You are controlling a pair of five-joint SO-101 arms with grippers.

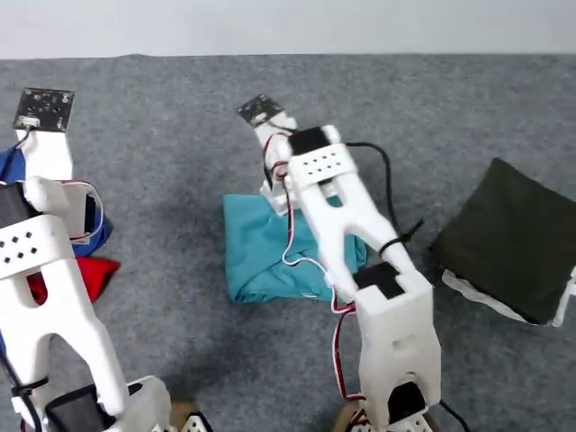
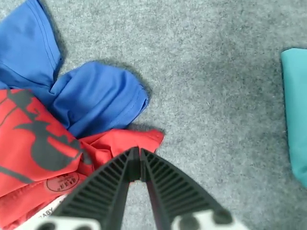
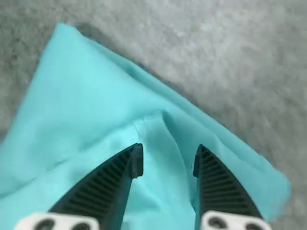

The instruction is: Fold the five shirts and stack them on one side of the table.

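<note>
A teal shirt [image 1: 256,256] lies partly folded in the middle of the grey table. My right gripper [image 3: 168,160] hangs open just over the teal shirt [image 3: 96,105], its fingers on either side of a small raised crease. At the left edge, a blue shirt [image 2: 96,100] and a red printed shirt [image 2: 33,143] lie crumpled together. My left gripper [image 2: 139,158] is shut above the red shirt's near corner, with nothing held between its fingers. A folded dark green shirt [image 1: 513,234] rests at the right side on top of a white garment [image 1: 477,295].
Grey felt [image 1: 180,117] covers the whole table. Bare felt runs along the far side and between the teal shirt and the folded pile. The right arm's white links [image 1: 360,234] hide part of the teal shirt from above.
</note>
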